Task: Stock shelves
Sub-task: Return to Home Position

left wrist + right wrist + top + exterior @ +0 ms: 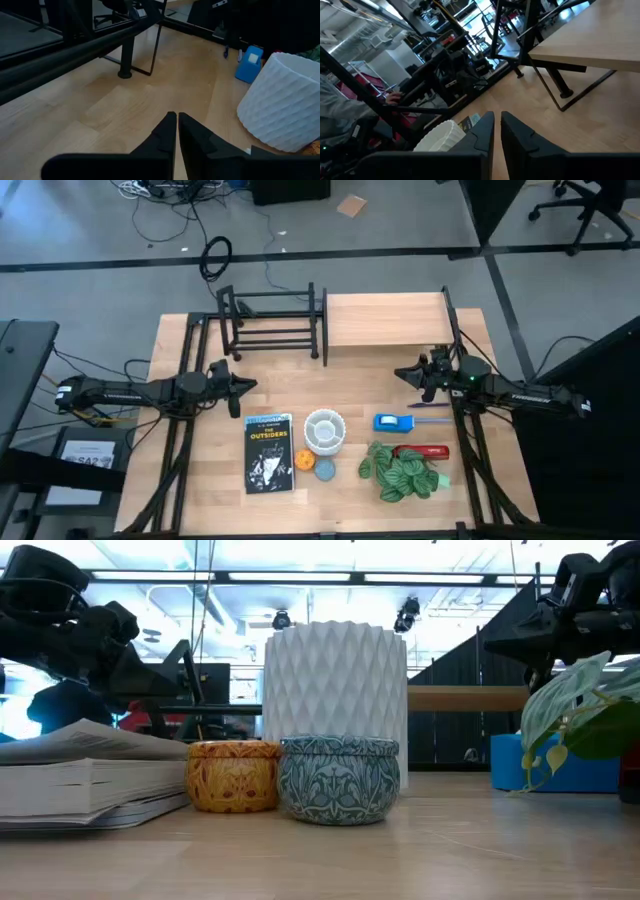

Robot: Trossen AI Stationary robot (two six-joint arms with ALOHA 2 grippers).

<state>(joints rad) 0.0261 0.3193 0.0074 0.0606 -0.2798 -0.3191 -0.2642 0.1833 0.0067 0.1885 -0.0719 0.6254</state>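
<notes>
The left gripper hovers over the left side of the table, its jaws pressed together on nothing. The black rack stands at the back of the table, well ahead of those jaws and a little to their right. In the left wrist view one of its feet rests on the wood beyond the fingertips.

The right gripper hangs over the right side, its jaws drawn in to a thin slit and holding nothing. The wooden shelf stands just beyond it, right beside the rack. In the right wrist view its board and black legs lie ahead of the fingers. Neither gripper touches a shelf.

There are two shelves, and nothing can be seen on either of them.

In front, between the two arms, lie:
- a pile of books, flat with the top one's cover up
- one white ribbed pot, just right of the books
- two small tins close together in front of the pot, one orange and one blue
- one blue box, right of the pot
- one leafy plant, near the front edge
- one red thing, beside the plant and too small to make out
</notes>
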